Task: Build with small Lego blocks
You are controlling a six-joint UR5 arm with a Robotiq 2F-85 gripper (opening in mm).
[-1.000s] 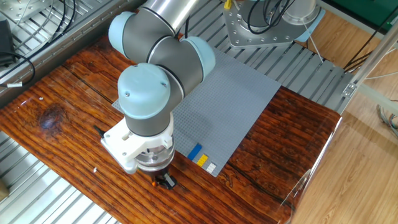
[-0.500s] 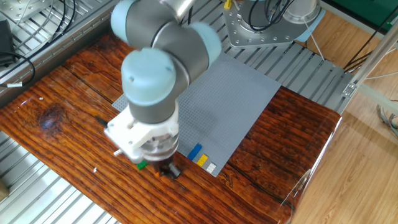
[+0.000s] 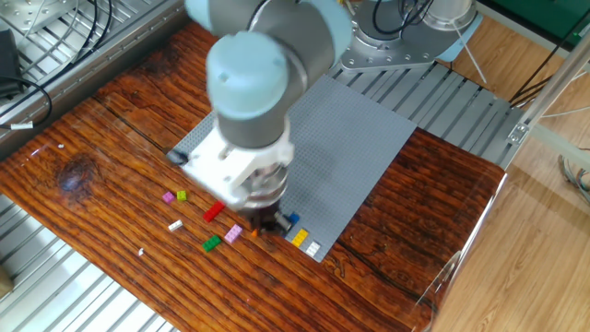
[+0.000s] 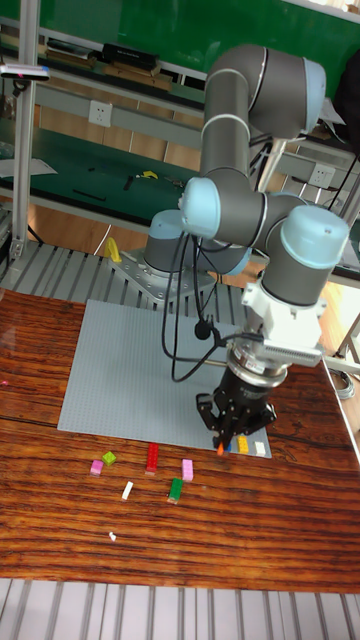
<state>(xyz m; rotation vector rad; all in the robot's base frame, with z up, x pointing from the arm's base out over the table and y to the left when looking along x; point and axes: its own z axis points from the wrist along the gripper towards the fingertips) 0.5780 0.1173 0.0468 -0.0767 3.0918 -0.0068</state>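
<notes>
My gripper (image 3: pixel 265 226) (image 4: pixel 224 441) hangs over the near corner of the grey baseplate (image 3: pixel 350 148) (image 4: pixel 120 370), shut on a tiny orange block (image 3: pixel 253 233) (image 4: pixel 220 449) that pokes out below the fingertips. Right beside it, a blue block (image 3: pixel 291 219), a yellow block (image 3: pixel 300 236) (image 4: pixel 243 443) and a white block (image 3: pixel 313 247) (image 4: pixel 260 447) sit in a row on the plate's corner. Loose on the wood lie a magenta block (image 3: pixel 168 196) (image 4: pixel 97 466), a lime one (image 3: pixel 182 195) (image 4: pixel 108 457), a red one (image 3: pixel 213 212) (image 4: pixel 152 457), a pink one (image 3: pixel 232 233) (image 4: pixel 187 469), a white one (image 3: pixel 175 225) (image 4: pixel 127 490) and a green one (image 3: pixel 211 243) (image 4: pixel 176 489).
The dark wooden tabletop (image 3: pixel 83 138) is framed by metal slats (image 3: pixel 55 277). The arm's base mount (image 3: pixel 396 46) stands behind the baseplate. A black cable (image 4: pixel 190 340) loops down from the wrist over the plate.
The arm has swung from over the bare wood just in front of the baseplate up and right to the baseplate's near corner, carrying the orange block. The loose blocks it was hiding now show.
</notes>
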